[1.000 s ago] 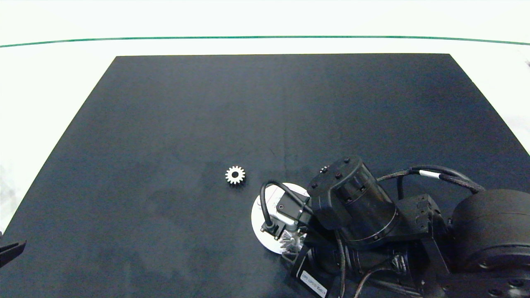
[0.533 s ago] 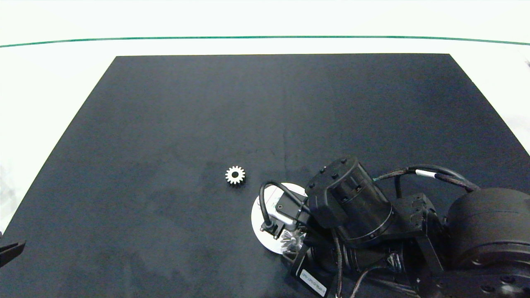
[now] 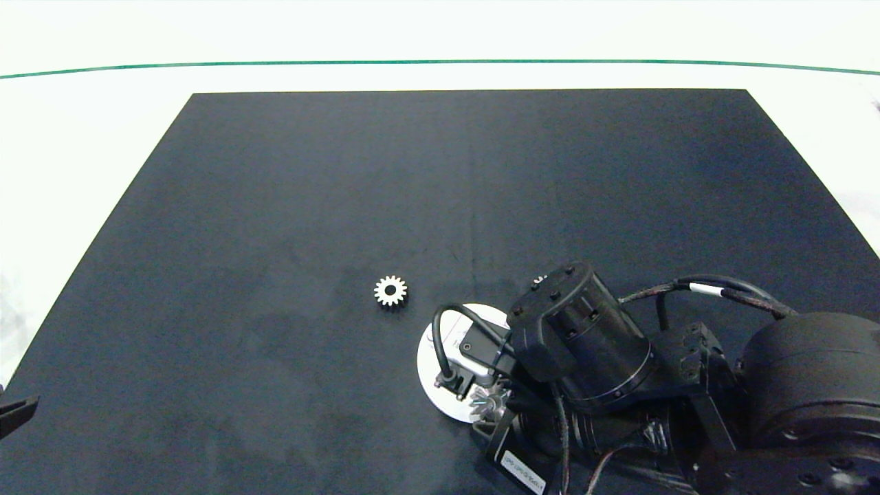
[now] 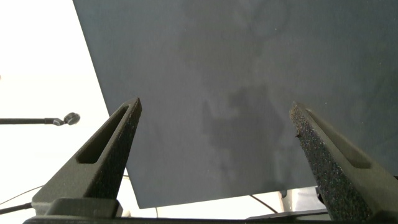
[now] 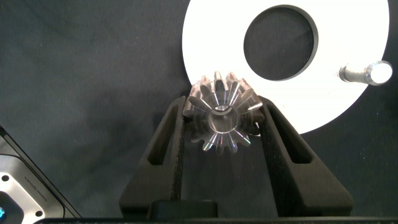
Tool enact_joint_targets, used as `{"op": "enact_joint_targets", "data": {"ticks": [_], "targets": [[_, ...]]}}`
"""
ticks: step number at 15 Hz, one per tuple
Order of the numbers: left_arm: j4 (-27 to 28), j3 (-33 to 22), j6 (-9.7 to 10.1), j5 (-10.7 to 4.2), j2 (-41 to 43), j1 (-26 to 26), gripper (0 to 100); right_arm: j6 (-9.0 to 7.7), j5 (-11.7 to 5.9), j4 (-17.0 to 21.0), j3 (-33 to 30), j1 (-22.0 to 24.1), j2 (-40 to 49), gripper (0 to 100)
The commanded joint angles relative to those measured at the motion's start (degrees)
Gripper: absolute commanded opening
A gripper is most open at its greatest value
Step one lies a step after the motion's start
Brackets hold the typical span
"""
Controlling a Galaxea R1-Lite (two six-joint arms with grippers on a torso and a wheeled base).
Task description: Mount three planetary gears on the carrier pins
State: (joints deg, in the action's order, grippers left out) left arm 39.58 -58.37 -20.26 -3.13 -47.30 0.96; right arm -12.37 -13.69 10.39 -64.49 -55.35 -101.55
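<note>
The right claw (image 5: 221, 124) is clamped on one planetary gear (image 5: 222, 119) at the near rim of the white disc (image 5: 211, 37), where one carrier pin (image 5: 364, 73) stands bare. Farther off, another gear (image 3: 390, 291) lies flat on the dark surface (image 3: 344, 172). The left claw (image 4: 217, 137), fingers apart, hangs at the surface's near left corner.

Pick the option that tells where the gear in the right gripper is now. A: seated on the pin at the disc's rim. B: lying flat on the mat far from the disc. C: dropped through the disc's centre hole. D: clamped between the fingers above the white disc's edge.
D: the right gripper clamps the gear between its fingers, over the edge of the white disc; the one pin in view is bare.
</note>
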Motion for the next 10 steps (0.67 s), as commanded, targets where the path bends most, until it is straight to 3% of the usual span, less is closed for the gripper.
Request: {"op": "enact_joint_targets", "data": {"ticks": [1,10], "targets": [[0.2,0.1,-0.13,-0.03,0.0,0.0,100,-0.02,-0.11,0.0,-0.3,0.0,-0.8,22],[0.2,0.2,-0.13,-0.03,0.1,0.0,100,-0.11,-0.37,0.1,0.2,-0.1,-0.8,22]]}}
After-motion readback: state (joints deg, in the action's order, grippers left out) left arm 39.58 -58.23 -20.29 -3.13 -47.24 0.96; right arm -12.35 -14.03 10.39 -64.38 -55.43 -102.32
